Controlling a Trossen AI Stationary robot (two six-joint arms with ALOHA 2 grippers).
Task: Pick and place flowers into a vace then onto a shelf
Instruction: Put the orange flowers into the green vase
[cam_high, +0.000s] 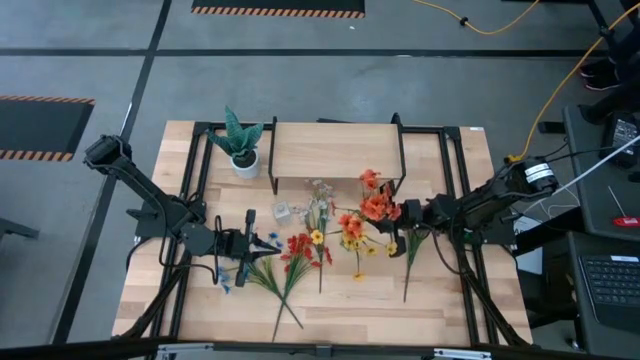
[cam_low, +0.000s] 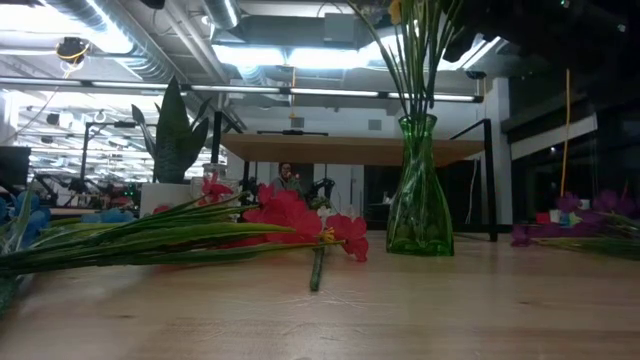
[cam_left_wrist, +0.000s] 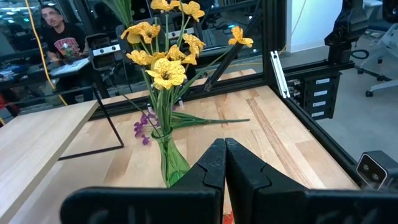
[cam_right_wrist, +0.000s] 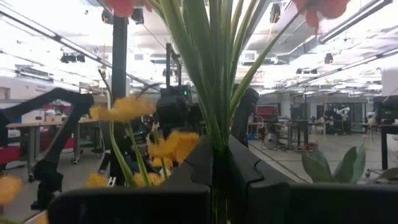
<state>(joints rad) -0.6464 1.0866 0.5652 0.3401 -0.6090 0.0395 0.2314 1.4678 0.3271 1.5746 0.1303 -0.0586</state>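
Loading step: by my judgement the flowers are being fed into the vase (cam_low: 418, 200), and the shelf stage has not begun.
Right gripper (cam_right_wrist: 214, 158): to the right of the vase, jaws pinching the green stalks of an orange-red bunch (cam_high: 375, 205). The blooms lean toward the vase.
Left gripper (cam_left_wrist: 225, 155): on the vase's left, well above the table, jaws pressed together on nothing, pointing at the vase.
Vase: green glass, upright on the tabletop (cam_high: 440, 300) in front of the shelf (cam_high: 335, 148). It already carries yellow blooms (cam_left_wrist: 165, 68) on long stalks.
Loose flowers: red stems (cam_high: 300, 248) lie flat between the vase and the left gripper. Blue ones (cam_high: 262, 243) lie below that gripper. Purple ones (cam_low: 580, 215) lie on the vase's other side in the low view.
Shelf: behind the vase, with no flowers on its board.
Potted plant (cam_high: 240, 140): left of the shelf and no part of the job.
Next move, as I judge it: carry the held bunch over the vase mouth, stalks down, lower them in among the yellow stems, then let go.
Care needed: the neck is narrow and already crowded, so the stalks must enter straight or they could tip the vase.
Remaining: many stems to gather, then the vase goes up onto the shelf.
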